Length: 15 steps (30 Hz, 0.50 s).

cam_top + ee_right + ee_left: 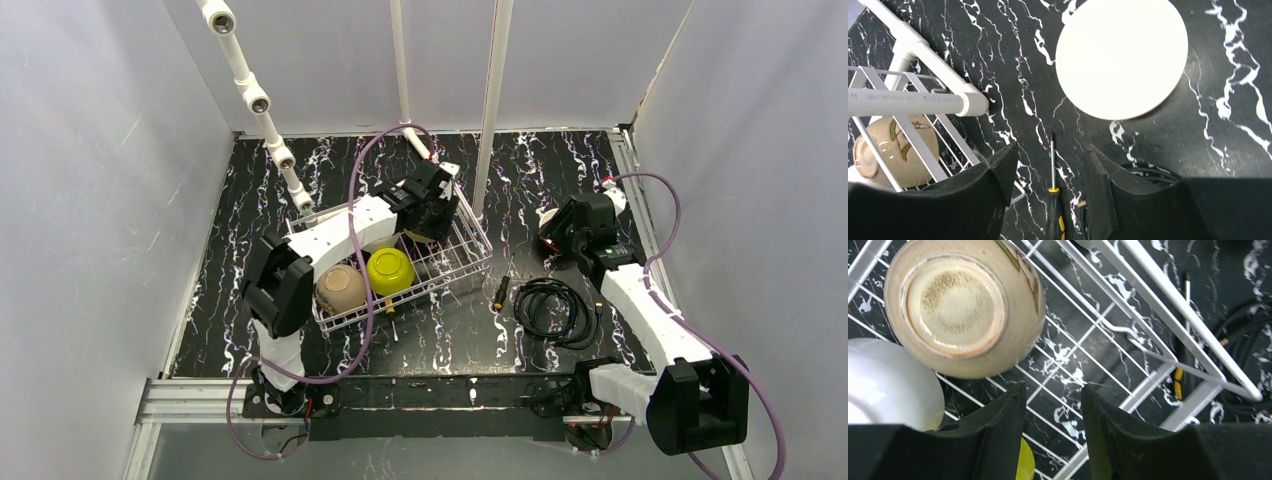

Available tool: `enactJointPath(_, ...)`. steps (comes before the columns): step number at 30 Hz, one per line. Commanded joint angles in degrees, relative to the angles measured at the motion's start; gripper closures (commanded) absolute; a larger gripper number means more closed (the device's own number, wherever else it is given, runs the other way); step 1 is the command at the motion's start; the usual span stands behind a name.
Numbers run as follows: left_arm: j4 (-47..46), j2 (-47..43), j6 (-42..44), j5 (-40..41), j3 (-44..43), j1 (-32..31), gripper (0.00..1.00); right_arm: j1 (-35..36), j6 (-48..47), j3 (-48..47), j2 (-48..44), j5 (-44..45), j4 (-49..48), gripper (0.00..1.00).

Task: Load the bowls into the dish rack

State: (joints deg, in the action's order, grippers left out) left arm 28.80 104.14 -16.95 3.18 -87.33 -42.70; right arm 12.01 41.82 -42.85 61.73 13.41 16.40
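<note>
The white wire dish rack (462, 262) stands mid-table. In it lie a tan bowl (341, 288) and a yellow-green bowl (390, 270). My left gripper (437, 207) hangs over the rack's far end. In the left wrist view it (1053, 390) is open above the grid floor, empty. An upturned tan bowl (955, 305) and a white bowl (888, 385) lie just ahead of it. My right gripper (1050, 150) is open over the table, right of the rack. A round white bowl-like disc (1121, 55) lies ahead of it.
A black-and-yellow screwdriver (1053, 190) lies under the right jaws, beside a coiled black cable (550, 310). White pipes (255, 100) slant down to the rack's left corner, and one (923, 95) crosses its rim. Two upright poles (493, 100) stand behind the rack.
</note>
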Motion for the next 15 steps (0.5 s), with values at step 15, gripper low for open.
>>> enactJointPath(15, -5.91, 4.41, -3.04, 4.81, -2.72, 5.3, 0.57, -0.66, -18.64, -7.83, 18.47, -3.42, -15.85, 0.37)
